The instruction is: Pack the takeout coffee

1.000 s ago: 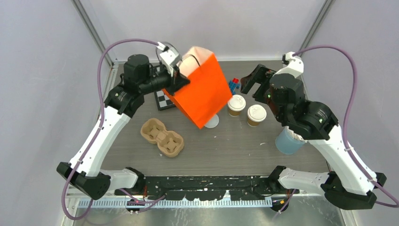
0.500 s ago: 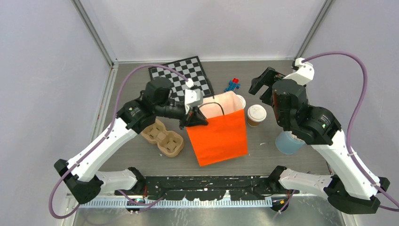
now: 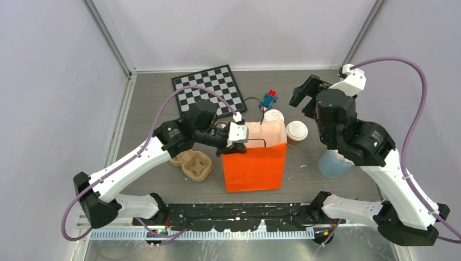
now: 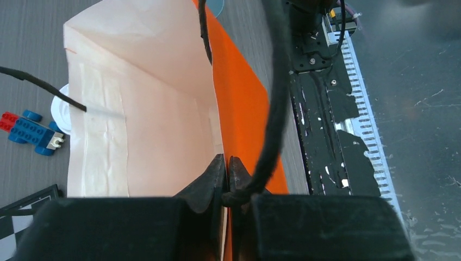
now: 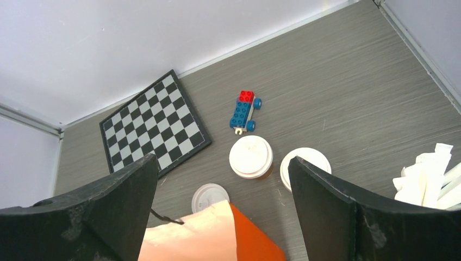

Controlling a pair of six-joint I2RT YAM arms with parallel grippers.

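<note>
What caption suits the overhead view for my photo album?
Left hand holds the orange bag by its rim; open right hand hovers near two lidded coffee cups.

A robotics lab cell is suggested: a grey table (image 3: 326, 87) is enclosed by plain white walls (image 3: 244, 32) and metal posts (image 3: 107, 35), and unrelated props, a chessboard (image 3: 209, 87) and toy car (image 3: 268, 99), are laid out.

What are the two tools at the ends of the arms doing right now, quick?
Left tool: closed, pinching the rim of the orange bag.
Right tool: open, holding nothing.
</note>
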